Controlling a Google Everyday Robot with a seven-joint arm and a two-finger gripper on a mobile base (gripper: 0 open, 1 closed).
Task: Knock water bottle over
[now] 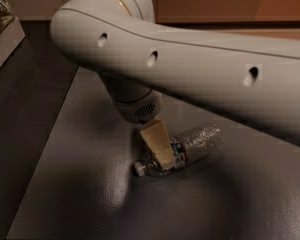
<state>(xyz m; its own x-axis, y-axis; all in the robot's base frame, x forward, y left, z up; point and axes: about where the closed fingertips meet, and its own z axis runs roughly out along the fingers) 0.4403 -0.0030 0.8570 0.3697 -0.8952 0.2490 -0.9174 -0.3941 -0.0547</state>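
- Arm (190, 69): white, thick, with three dark holes along it. It fills the upper half from top left to the right edge, is cut off at the right, and blocks the far part of the desk.
- Desk (80, 199): dark grey, slightly glossy top. The left edge is visible, the far edge is hidden behind the arm, and the near and right sides are cut off by the frame.
- Floor (25, 134): dark strip left of the desk, no detail readable.
- Brown wall (215, 4): a plain panel behind the arm at top right.
- White ledge (2, 39): at the top left corner and mostly cut off. Something sits on it, too cropped to name.
- Water bottle (202, 139): lies on its side on the desk near mid-frame, under the arm's wrist. The ribbed clear body points up-right and the neck points down-left. A band of red and green shows at its middle.
- Pincer (160, 149): a beige tip hangs below the round wrist housing and slants down across the bottle's shoulder, hiding that part. It overlaps the bottle in view, but contact is unclear. Cannot tell if the pincer is spread or pressed together.
- White cap (139, 169): on the bottle's lower-left end, just below-left of the pincer, at desk level.
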